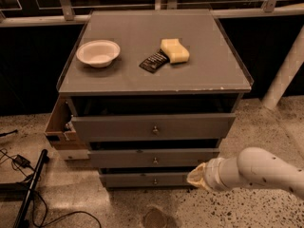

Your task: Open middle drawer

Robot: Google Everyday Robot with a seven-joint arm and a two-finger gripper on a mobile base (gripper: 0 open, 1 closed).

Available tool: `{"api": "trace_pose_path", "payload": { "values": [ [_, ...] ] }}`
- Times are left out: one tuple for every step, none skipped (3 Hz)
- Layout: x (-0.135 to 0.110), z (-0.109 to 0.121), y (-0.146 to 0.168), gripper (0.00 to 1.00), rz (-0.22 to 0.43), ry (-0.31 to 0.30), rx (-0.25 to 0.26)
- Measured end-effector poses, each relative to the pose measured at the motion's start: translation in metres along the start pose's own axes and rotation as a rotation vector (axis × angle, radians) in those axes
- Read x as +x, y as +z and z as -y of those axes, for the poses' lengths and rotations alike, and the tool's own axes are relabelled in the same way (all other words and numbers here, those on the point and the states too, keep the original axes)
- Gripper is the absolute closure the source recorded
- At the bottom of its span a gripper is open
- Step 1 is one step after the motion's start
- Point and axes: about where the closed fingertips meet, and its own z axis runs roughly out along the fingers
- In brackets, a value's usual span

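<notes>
view: camera view, looking down at the front of the grey three-drawer cabinet (156,82)
middle drawer (190,156): wide, shallow grey front, second of three down the cabinet face
long axis: runs left-right across the cabinet front, level
facing: flat front points out of the cabinet toward the camera side, with the small round metal knob (155,160) at its centre
position: front sits under the taller grey top drawer (153,126), with a dark gap between the two
bottom drawer (142,179): narrowest-looking grey front, directly below
gripper (197,177): cream tip of the white arm, low at the cabinet's right front corner, at bottom-drawer height, below and right of the middle knob and apart from it
jaws: cannot tell whether apart or together
cabinet top: white round bowl (98,52) on the left; yellow sponge (174,50) right of centre, touching a black flat packet (153,61)
cabinet left side: open brown cardboard box (59,125) against it
</notes>
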Motion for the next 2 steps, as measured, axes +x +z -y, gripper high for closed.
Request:
{"api": "trace_pose_path", "payload": {
  "values": [
    [0.0088, -0.0092, 0.0159, 1.00, 0.009, 0.023, -0.030],
    [0.0098, -0.0100, 0.0180, 0.83, -0.004, 0.011, -0.008]
  ]
}}
